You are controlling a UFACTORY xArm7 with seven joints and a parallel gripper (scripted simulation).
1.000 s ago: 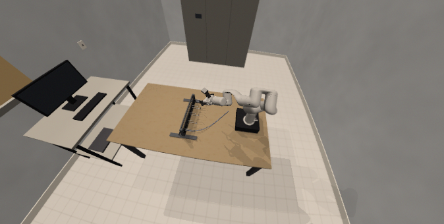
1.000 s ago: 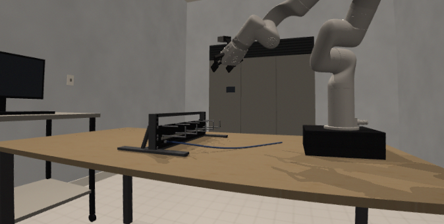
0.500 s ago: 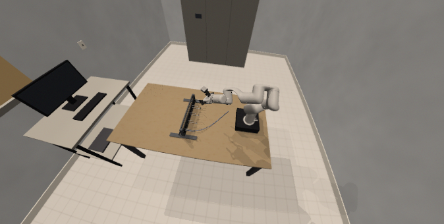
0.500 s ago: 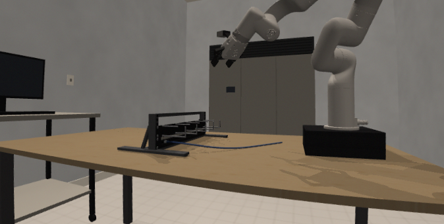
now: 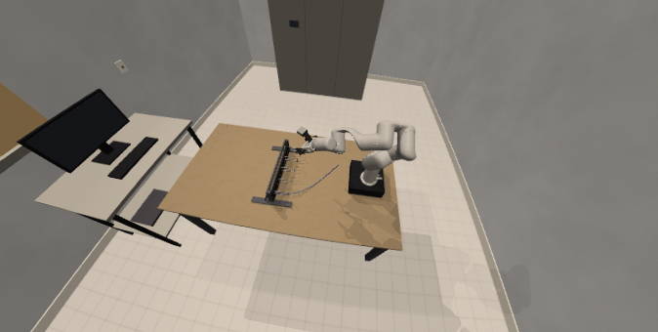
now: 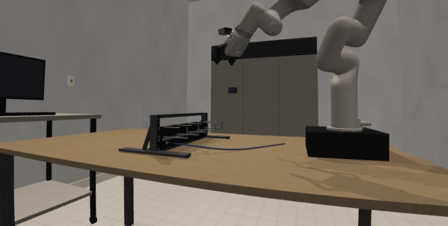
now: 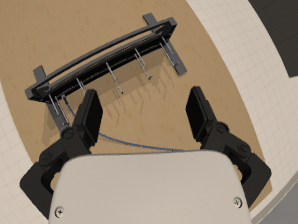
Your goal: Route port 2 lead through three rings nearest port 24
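The dark rack with patch panel [image 5: 278, 171] [image 6: 154, 133] [image 7: 100, 75] stands on the table. Thin wire rings stick out of its front; the three nearest the far end, right in the wrist view, hold no lead. The blue lead [image 5: 312, 187] [image 6: 232, 149] [image 7: 135, 145] leaves the panel at the near end, left in the wrist view, and curves over the table toward the robot base. Its free end shows in the top and exterior views; the wrist view hides it behind the gripper. My gripper [image 5: 296, 150] [image 6: 224, 62] [image 7: 144, 98] is open and empty, high above the rack's far half. Port numbers are unreadable.
The wooden table [image 5: 210, 171] [image 6: 249, 173] [image 7: 135, 120] carries the rack and the black robot base [image 5: 358, 188] [image 6: 345, 146]. A side desk [image 5: 63, 190] with a monitor [image 5: 73, 129] [image 6: 23, 76] stands at the left. A tall cabinet [image 5: 322, 39] [image 6: 262, 103] stands beyond the table.
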